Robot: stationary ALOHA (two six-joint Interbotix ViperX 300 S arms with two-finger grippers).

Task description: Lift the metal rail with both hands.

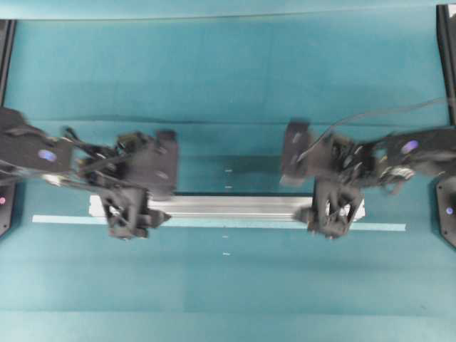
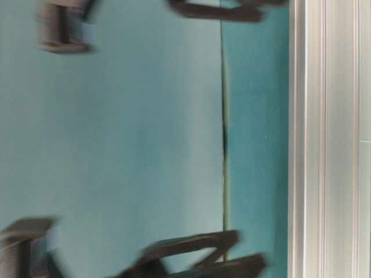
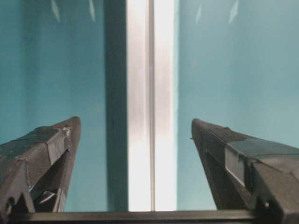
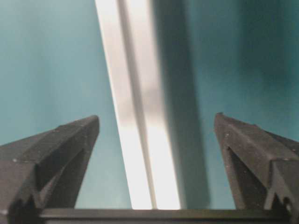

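Metal rail lay flat on the teal surface, lengthwise from side to side and nearer the front edge than the back, with a thin pale-blue tape strip just beside its front face. I had my left hand over the rail's left end and my right hand over its right end. Both hands were spread wide, fingers straddling the rail without touching it in either wrist view.
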